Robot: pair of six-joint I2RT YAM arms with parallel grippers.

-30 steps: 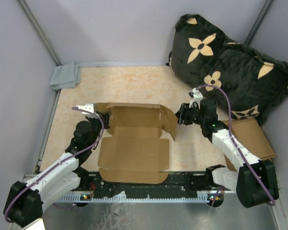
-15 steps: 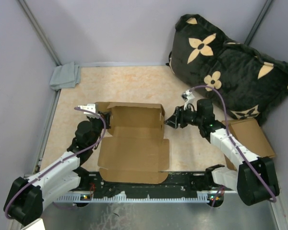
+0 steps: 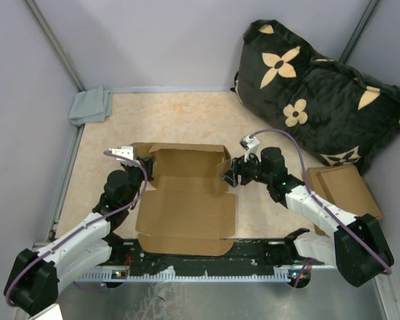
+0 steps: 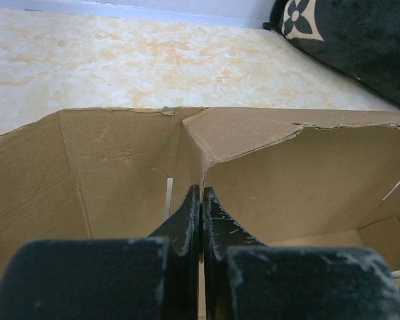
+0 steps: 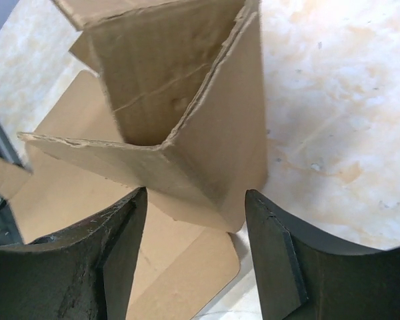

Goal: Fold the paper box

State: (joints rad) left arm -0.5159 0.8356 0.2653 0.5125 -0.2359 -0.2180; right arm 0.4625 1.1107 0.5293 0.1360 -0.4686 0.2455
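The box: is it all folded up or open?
Partly folded. The box has far walls standing, but its near part lies flat.

Marbled beige table (image 3: 187,113), paper box (image 3: 187,207), grey cloth (image 3: 90,105), flowered black cushion (image 3: 320,87)
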